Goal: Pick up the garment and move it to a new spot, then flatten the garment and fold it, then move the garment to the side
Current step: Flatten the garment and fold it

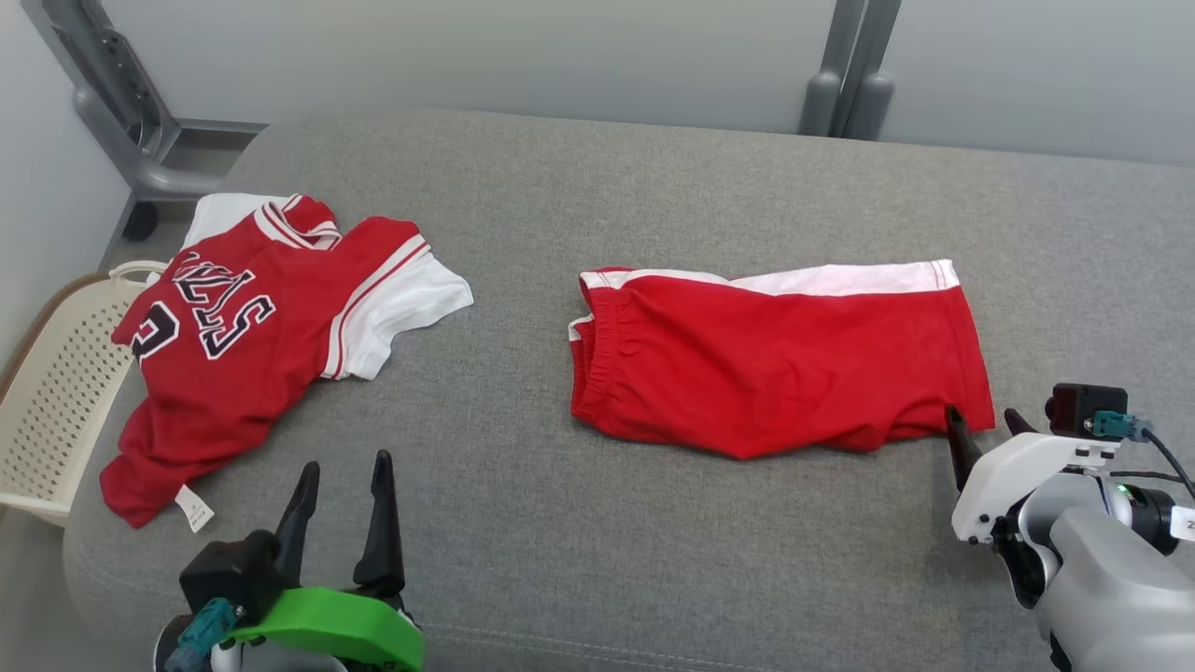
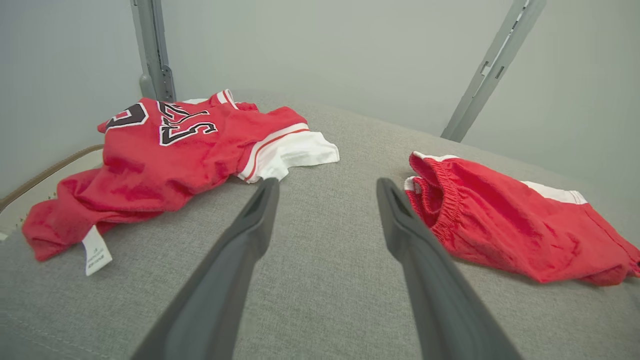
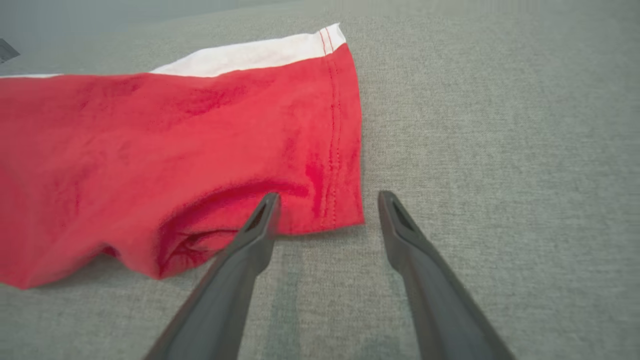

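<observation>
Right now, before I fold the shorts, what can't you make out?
- Shorts: lower layers, head view, hidden by the top layer.
- Jersey: lettering partly hidden by folds; label print too small, head view.
- Basket: cut off by the head view's left edge, partly under the jersey.

The left gripper (image 1: 344, 463) has dark tapered fingers (image 1: 378, 523) above a green bracket (image 1: 336, 630). The right gripper (image 1: 982, 415) has a white shell (image 1: 1018, 476) and a black cable (image 1: 1172, 457).
</observation>
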